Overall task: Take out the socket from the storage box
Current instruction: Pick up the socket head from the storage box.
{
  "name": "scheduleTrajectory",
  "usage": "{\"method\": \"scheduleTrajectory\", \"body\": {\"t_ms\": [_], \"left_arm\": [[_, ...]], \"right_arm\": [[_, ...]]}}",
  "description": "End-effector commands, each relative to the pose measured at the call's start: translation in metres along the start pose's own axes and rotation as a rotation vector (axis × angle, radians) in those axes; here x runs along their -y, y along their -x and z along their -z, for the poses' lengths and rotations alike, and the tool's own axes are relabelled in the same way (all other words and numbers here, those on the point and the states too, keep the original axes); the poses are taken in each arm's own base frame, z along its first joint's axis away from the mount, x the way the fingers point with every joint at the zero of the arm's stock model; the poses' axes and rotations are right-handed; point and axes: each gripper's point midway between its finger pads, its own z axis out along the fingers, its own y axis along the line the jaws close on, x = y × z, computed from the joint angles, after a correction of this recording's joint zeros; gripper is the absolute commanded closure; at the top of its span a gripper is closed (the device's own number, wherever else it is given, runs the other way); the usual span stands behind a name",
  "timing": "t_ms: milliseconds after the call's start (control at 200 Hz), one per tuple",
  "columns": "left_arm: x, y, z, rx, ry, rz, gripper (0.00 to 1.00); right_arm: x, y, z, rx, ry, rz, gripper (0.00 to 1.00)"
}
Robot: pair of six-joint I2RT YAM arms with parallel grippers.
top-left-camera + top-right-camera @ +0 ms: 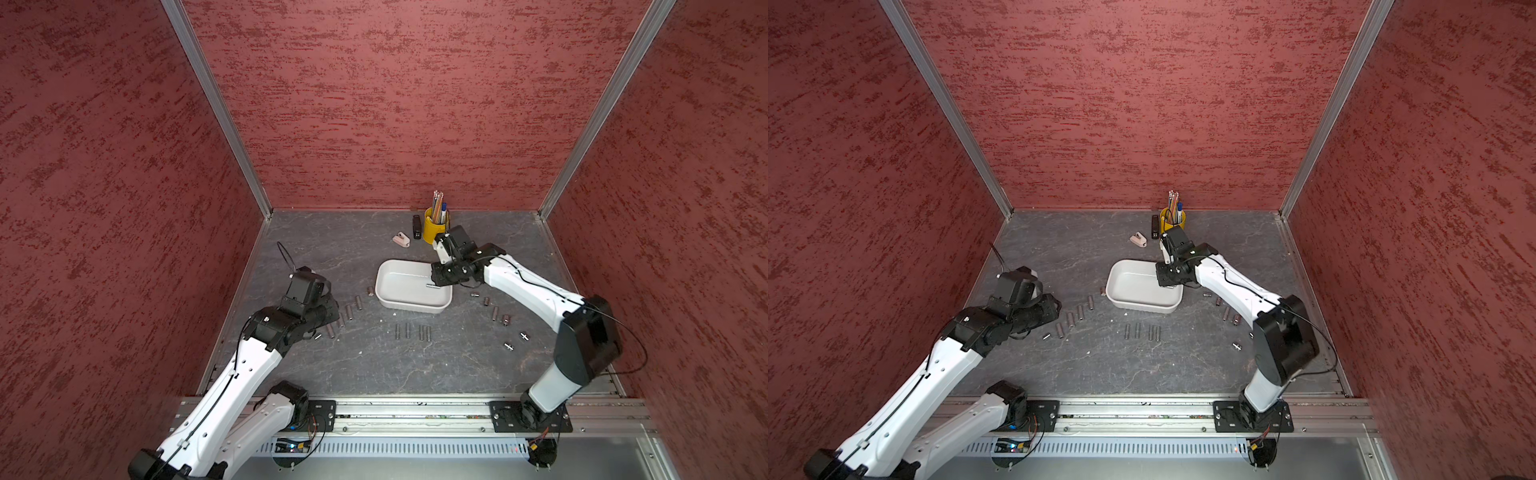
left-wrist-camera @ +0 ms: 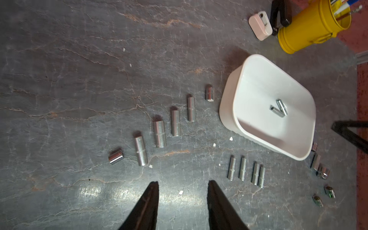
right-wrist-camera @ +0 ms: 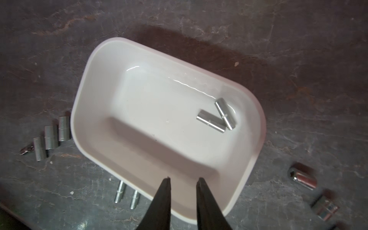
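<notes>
Right pincer (image 3: pixel 184 179) gapes narrowly, empty, over storage box (image 3: pixel 87 95).

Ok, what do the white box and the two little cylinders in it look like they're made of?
The storage box: probably plastic, glossy white, with a soft glare line across its smooth floor. The two sockets: apparently metal, polished silver, with mirror-like reflections.

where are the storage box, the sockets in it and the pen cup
storage box (image 3: pixel 149 119): right wrist view, bare floor
sockets (image 3: pixel 211 121): right wrist view, middle of one
pen cup (image 1: pixel 431 227): a top view, yellow side wall
</notes>
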Motion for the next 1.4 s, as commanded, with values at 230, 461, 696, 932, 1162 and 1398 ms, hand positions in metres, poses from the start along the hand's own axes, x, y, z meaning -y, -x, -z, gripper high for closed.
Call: {"method": "scheduleTrajectory", "body": {"t_ms": [230,461,696,932,1162,1398], "left_arm": [[0.008,0.010,0.042,0.066,-0.056,-0.087,0.52],[0.008,0.004,0.033,0.052,-0.046,-0.101,0.51],[0.007,0.004,0.027,0.037,-0.031,-0.101,0.51],[0.006,0.004,0.027,0.039,-0.027,-0.100,0.50],[0.006,0.004,0.027,0.042,-0.027,-0.098,0.50],[0.006,0.004,0.026,0.040,-0.027,-0.098,0.50]], "right_arm": [[0.030,0.014,-0.052,-0.082,-0.195,0.073,0.74],[0.046,0.011,-0.074,-0.142,-0.237,0.060,0.74],[0.057,0.009,-0.089,-0.162,-0.279,0.057,0.74],[0.060,0.000,-0.108,-0.199,-0.276,0.049,0.75],[0.058,-0.015,-0.123,-0.253,-0.250,0.025,0.78],[0.046,-0.005,-0.112,-0.221,-0.195,-0.009,0.87]]}}
